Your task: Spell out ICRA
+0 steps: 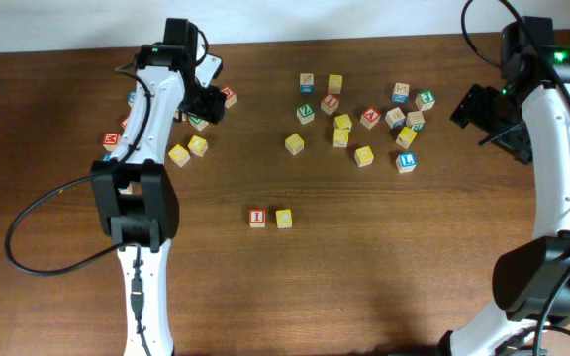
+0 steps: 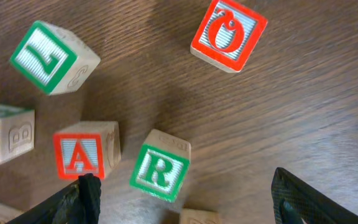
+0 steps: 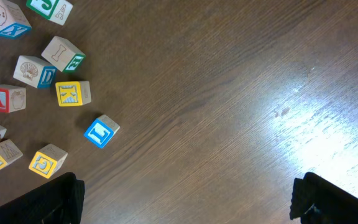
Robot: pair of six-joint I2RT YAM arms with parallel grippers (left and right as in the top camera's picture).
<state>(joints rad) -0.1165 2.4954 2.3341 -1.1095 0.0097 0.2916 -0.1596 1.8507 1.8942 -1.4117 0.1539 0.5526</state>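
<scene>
A red I block (image 1: 256, 217) and a yellow block (image 1: 283, 218) stand side by side at the table's front middle. My left gripper (image 1: 204, 103) is open and empty over the back-left cluster. In the left wrist view its fingers (image 2: 188, 202) straddle a green R block (image 2: 160, 173), without touching it. A red A block (image 2: 79, 154) lies just left of the R. My right gripper (image 1: 483, 111) is open and empty over bare wood (image 3: 188, 199) at the back right. Another red A block (image 3: 4, 98) shows at the left of the right wrist view.
A red O block (image 2: 229, 34), a green-faced block (image 2: 45, 55) and a B block (image 2: 5, 130) lie around the R. Several blocks are scattered at the back middle (image 1: 364, 119), among them a blue one (image 3: 101, 131) and a yellow K (image 3: 73, 93). More blocks lie at the far left (image 1: 113, 138).
</scene>
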